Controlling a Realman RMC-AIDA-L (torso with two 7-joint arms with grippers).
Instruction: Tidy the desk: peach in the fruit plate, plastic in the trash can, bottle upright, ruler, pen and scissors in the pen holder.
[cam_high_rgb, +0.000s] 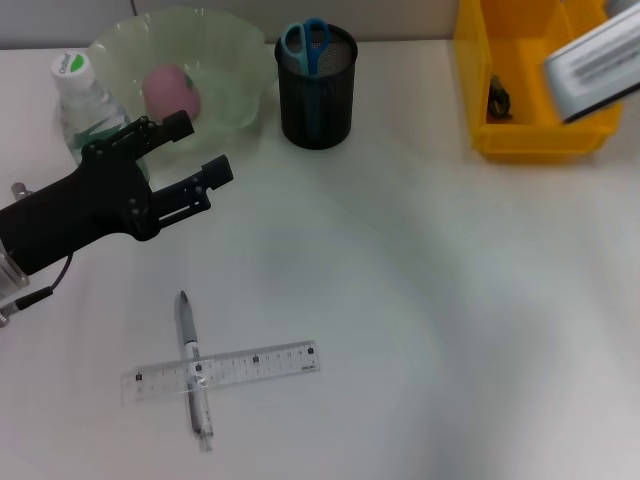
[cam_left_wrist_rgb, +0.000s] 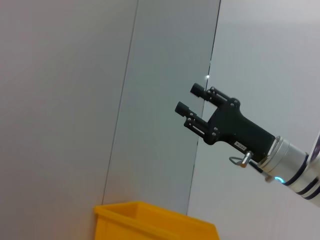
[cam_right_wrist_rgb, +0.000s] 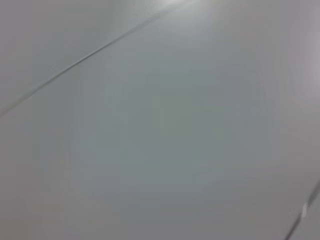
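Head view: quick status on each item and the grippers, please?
Peach: in the fruit plate.
Bottle: upright, cap on, beside the plate.
Scissors: in the pen holder, handles up.
Pen: flat on the desk, under the ruler.
Ruler: flat, lying across the pen.
Trash can: something dark inside.
Left gripper: open, empty, above the desk near the bottle.
Right gripper: above the trash can.
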